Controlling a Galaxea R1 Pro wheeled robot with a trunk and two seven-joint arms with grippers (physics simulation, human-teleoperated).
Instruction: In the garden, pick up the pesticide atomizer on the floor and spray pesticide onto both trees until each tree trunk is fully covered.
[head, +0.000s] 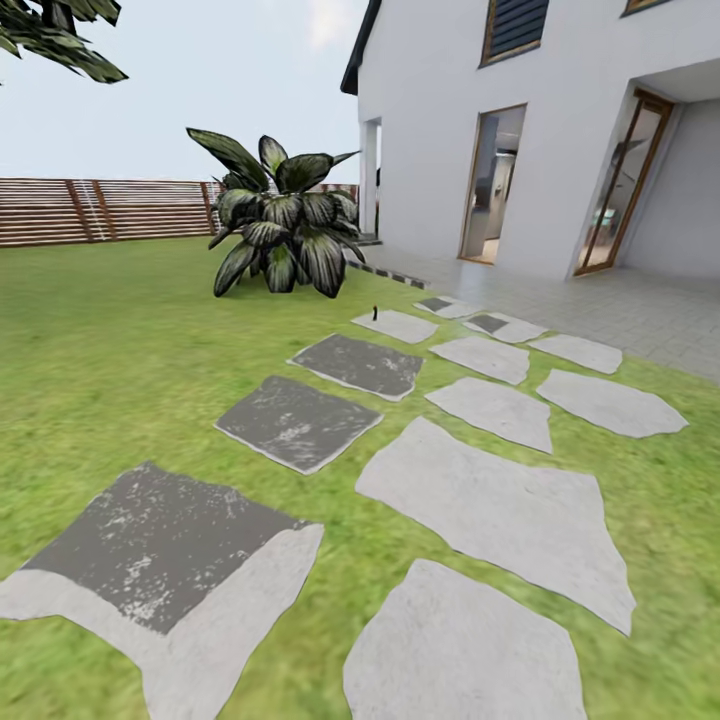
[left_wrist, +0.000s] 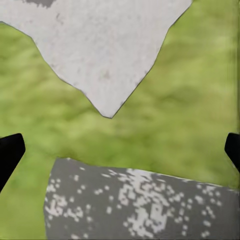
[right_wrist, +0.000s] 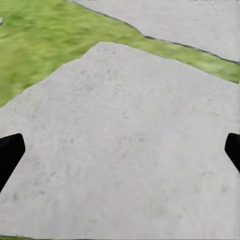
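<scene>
Transit step: only some tree foliage in sight at top left, and a tiny dark object (head: 375, 311) far ahead by the paving slabs (head: 490, 500) may be the atomizer; too small to tell. Left gripper (left_wrist: 120, 150) fingers spread wide, empty, grass (left_wrist: 175, 115) between them. Right gripper (right_wrist: 120, 150) likewise wide, empty, over a slab (right_wrist: 120, 150). Best: drive along the slabs toward that object, arms tucked.

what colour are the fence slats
Brown horizontal slats on the fence, best in the head view.

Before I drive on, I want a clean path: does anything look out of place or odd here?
Mostly no: paving slabs lie flat in the lawn. One small dark upright object stands by a far slab, too small to identify.
</scene>
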